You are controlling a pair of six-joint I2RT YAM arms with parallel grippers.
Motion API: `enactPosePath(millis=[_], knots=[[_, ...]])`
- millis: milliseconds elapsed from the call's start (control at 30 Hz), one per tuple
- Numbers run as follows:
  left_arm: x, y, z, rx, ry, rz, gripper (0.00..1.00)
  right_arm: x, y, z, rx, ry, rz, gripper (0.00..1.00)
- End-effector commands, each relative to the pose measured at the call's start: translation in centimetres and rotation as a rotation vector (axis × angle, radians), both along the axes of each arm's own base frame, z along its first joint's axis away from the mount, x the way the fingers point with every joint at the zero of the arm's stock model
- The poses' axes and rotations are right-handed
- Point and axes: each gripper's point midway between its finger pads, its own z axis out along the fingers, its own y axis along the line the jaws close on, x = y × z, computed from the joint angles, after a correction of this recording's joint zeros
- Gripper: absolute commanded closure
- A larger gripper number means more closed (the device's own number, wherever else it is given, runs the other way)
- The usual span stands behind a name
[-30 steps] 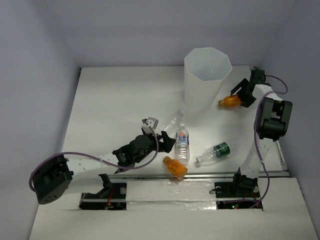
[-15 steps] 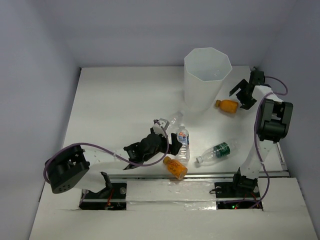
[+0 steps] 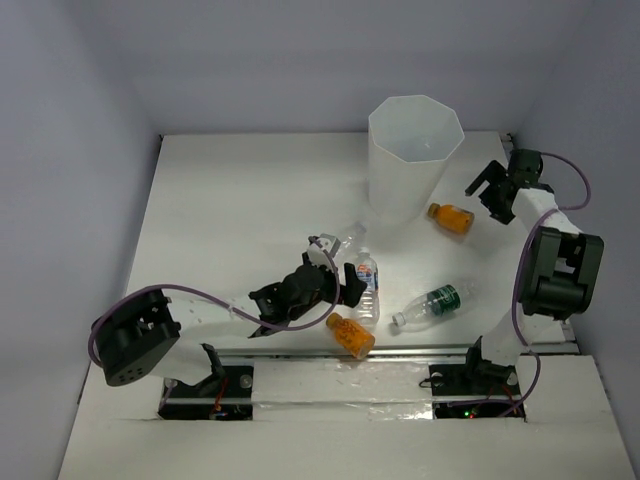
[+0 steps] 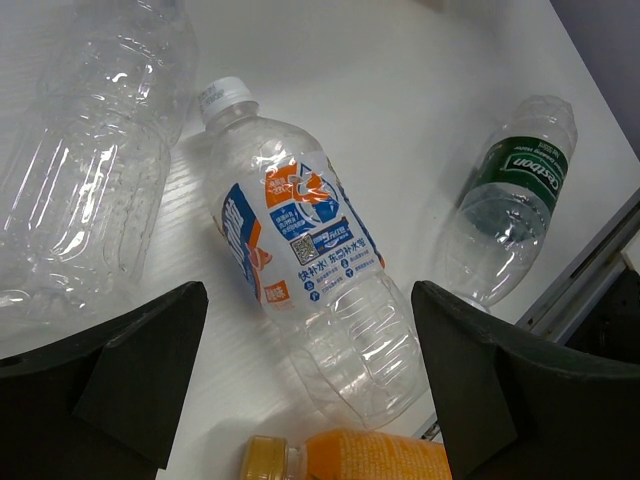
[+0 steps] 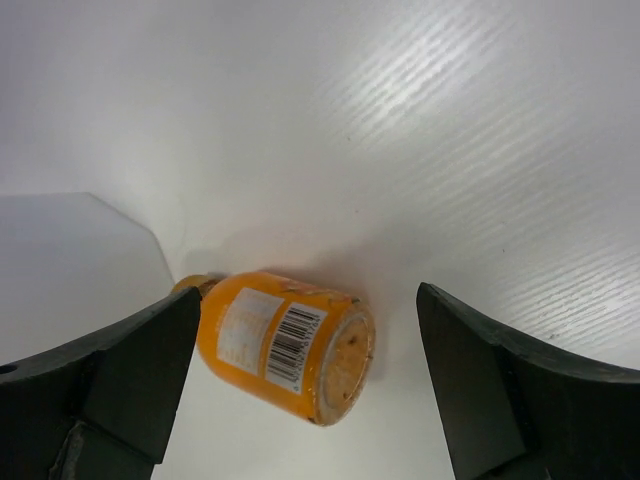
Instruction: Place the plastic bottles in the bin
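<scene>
The orange bottle [image 3: 451, 216] has dropped from the right gripper [image 3: 488, 188] and lies on the table [image 3: 230, 200] beside the bin [image 3: 400, 190] (not inside). Both grippers stand open, empty. Centre the left gripper [image 3: 338, 268] over the blue-labelled bottle [image 4: 305, 280], then close across its waist.

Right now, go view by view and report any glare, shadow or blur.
Top external: even light, sharp, no harsh shadow around the bin. Left wrist: blue-labelled bottle crisp, white glints on the clear bottle, dark fingers soft-edged. Right wrist: striped sheen on the table, soft shadow around the orange bottle.
</scene>
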Motion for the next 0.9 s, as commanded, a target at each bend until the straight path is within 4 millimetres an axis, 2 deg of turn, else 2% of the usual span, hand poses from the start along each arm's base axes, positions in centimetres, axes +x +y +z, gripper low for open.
enactPosePath(millis=[0, 33, 133, 167, 333, 467, 633, 733, 767, 867], knots=[[0.5, -0.2, 2.8, -0.065, -0.059, 0.016, 0.19, 2.0, -0.2, 4.8, -0.095, -0.168, 0.093, 0.06], [0.5, -0.3, 2.8, -0.061, -0.060, 0.015, 0.19, 2.2, -0.2, 3.8, -0.105, -0.136, 0.127, 0.06], [0.5, -0.3, 2.8, -0.055, -0.065, 0.007, 0.19, 2.6, 1.2, 2.5, -0.026, -0.086, 0.188, 0.09], [0.5, -0.3, 2.9, -0.056, -0.065, 0.007, 0.19, 2.7, 2.5, 1.2, 0.018, -0.060, 0.226, 0.10], [0.4, 0.1, 2.9, -0.067, -0.071, 0.017, 0.19, 2.2, 2.7, -1.2, 0.010, 0.005, 0.246, 0.13], [0.4, 0.0, 3.0, -0.069, -0.073, 0.011, 0.19, 2.4, 4.5, -0.9, 0.069, -0.012, 0.309, 0.14], [0.2, -0.3, 2.9, -0.085, -0.067, -0.004, 0.19, 1.4, 4.6, 0.1, 0.064, -0.034, 0.299, 0.13], [0.0, -0.5, 2.9, -0.092, -0.064, -0.014, 0.19, 0.5, 5.0, -0.2, 0.076, -0.040, 0.291, 0.13], [0.0, -0.5, 3.0, -0.093, -0.064, -0.015, 0.19, 0.3, 5.1, 0.4, 0.077, -0.059, 0.294, 0.13], [-0.1, -0.5, 3.2, -0.104, -0.065, -0.019, 0.19, -1.0, 5.5, -0.2, 0.089, -0.059, 0.286, 0.11]])
